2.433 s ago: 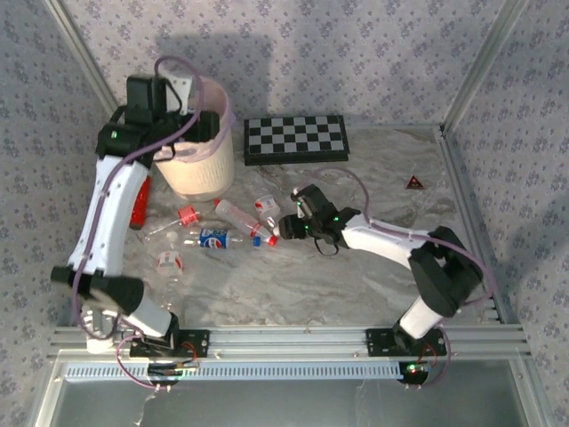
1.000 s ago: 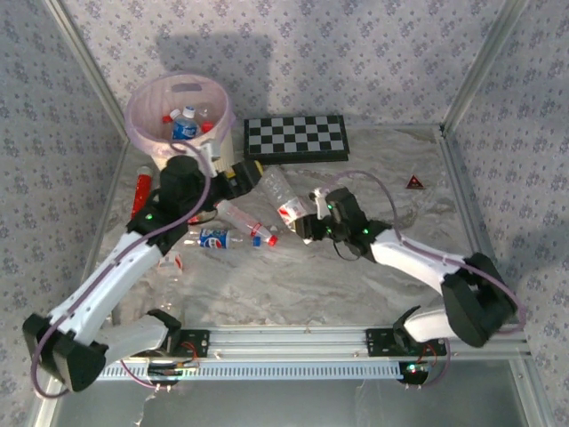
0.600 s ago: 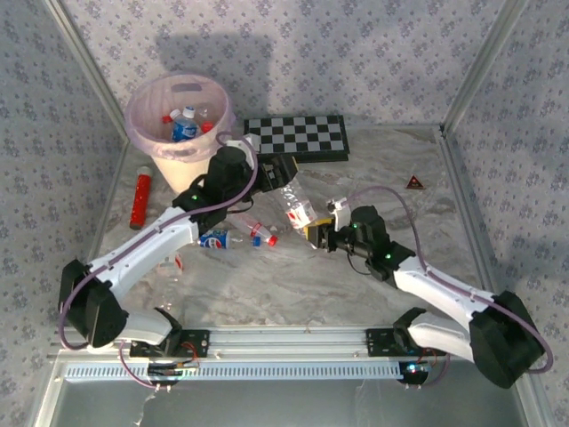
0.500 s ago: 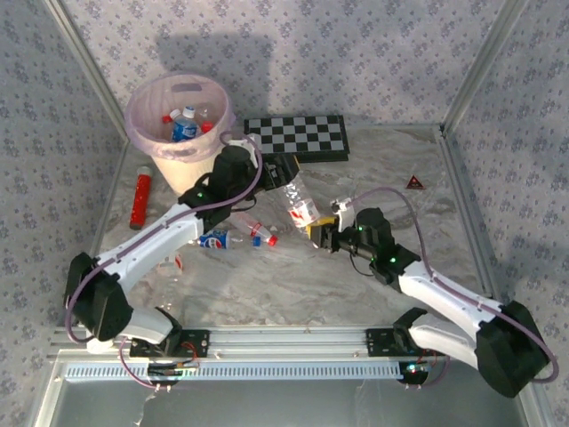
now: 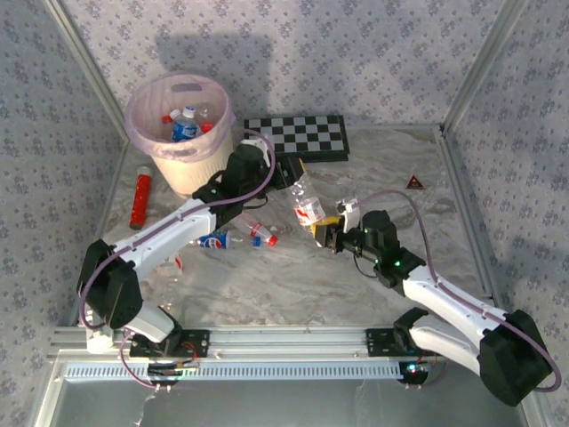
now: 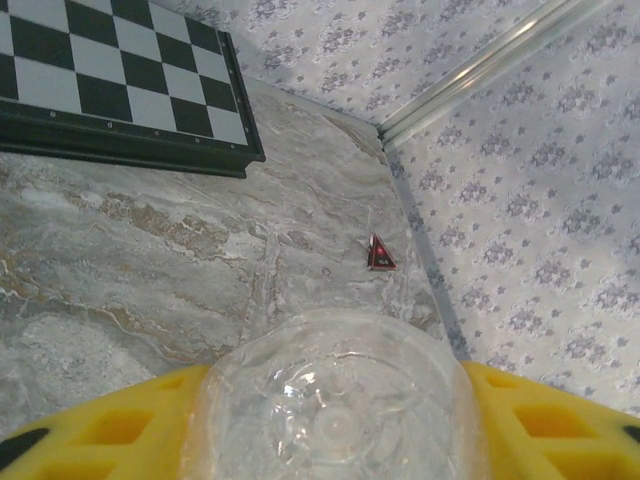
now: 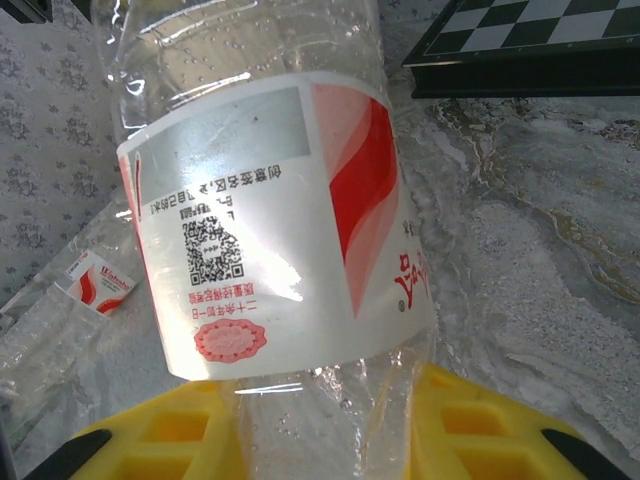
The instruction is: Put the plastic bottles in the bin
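bottle (image 5: 308, 209) in l gripper (image 5: 296, 181), r gripper (image 5: 325, 231)

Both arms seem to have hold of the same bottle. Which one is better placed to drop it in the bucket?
Probably the left. The left gripper grips the bottle at its base and sits nearer the bin; the right gripper holds the other end, farther away.

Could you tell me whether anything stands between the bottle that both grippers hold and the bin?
Nothing visible blocks the way. The bottle is off the table, its base in the left gripper and its other end in the right gripper. Toward the bin lies only the left arm itself; the chequered board sits off that line.
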Robot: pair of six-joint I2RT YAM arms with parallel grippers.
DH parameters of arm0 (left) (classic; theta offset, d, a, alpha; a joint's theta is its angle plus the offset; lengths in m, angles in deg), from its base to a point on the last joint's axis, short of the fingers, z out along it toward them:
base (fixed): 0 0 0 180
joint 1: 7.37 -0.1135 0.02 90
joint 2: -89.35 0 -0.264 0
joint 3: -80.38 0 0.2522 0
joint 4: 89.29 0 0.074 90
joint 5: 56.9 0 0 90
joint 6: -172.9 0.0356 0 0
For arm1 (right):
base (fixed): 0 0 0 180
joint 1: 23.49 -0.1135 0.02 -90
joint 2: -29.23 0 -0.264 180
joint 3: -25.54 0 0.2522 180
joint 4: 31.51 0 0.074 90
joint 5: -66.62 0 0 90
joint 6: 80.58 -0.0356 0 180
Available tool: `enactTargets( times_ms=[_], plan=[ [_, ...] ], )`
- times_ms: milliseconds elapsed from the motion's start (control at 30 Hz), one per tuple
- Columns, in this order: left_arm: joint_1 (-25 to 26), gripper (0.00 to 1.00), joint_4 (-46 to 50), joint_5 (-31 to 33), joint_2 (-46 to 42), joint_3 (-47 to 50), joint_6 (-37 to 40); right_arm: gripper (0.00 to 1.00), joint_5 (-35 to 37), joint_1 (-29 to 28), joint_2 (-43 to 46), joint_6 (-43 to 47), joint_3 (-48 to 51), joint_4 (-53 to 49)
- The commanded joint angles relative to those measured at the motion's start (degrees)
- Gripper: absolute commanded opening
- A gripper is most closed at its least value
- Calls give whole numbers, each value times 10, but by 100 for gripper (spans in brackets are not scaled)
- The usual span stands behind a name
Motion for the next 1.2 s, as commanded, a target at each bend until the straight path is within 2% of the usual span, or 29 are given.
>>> enactTargets(
  times_ms=[0,100,167,233,433,700,767,933,1167],
  plan=[
    [4,48,-3,-5,2,-35,9,38,0,3,-1,6,-2,-3],
    [0,45,22,-1,4,-64,38,58,4,3,8,10,-12,-31],
    [-13,44,54,1,4,-103,69,83,14,4,21,18,-23,-68],
    [-33,42,83,3,4,-148,100,99,26,5,35,27,-31,-107],
    [-124,30,97,2,-5,-272,153,100,44,14,53,35,-33,-165],
    [-268,0,139,8,20,-443,189,100,49,19,57,35,-30,-193],
    [-303,0,131,13,25,-456,192,100,49,20,57,37,-30,-197],
    [-355,0,154,63,46,-493,245,100,41,25,56,41,-30,-203],
    [-385,0,166,145,70,-495,340,100,35,28,57,41,-27,-213]
  ],
)
